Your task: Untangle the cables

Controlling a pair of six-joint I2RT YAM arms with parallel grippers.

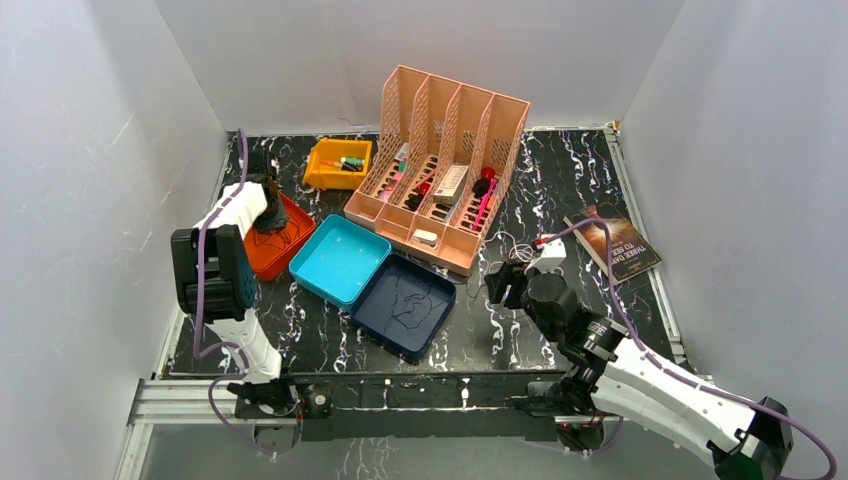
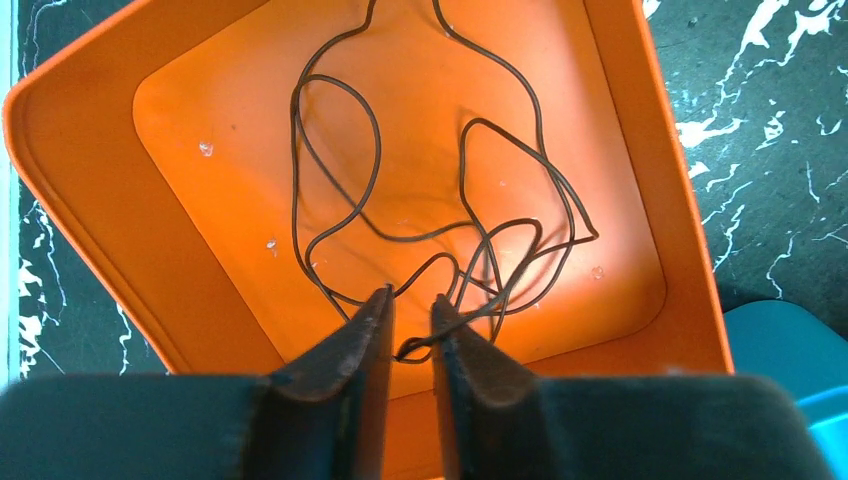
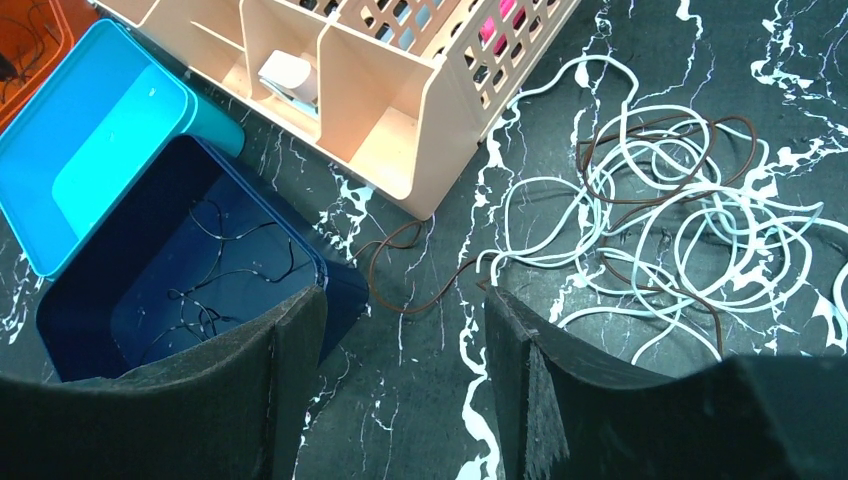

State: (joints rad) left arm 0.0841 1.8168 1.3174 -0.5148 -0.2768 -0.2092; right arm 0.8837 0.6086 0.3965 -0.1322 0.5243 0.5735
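Note:
A dark brown wire (image 2: 294,160) lies curled in the orange tray (image 2: 200,120), which is at the left in the top view (image 1: 300,215). My left gripper (image 2: 412,298) hangs low over this tray (image 1: 268,215). Its jaws stand a narrow gap apart, with a small end loop of the wire between them. A tangle of white wires (image 3: 680,200) and brown wires (image 3: 420,290) lies on the table (image 1: 515,245). My right gripper (image 3: 400,300) is open and empty just left of it (image 1: 500,285). Thin black wires (image 3: 210,290) lie in the dark blue tray (image 3: 150,250).
A light blue tray (image 1: 340,258) sits against the dark blue tray (image 1: 400,350). A peach file organizer (image 1: 440,170) holding small items stands behind them. There is a yellow bin (image 1: 340,162) at the back left and a book (image 1: 612,243) at the right. White walls enclose the table.

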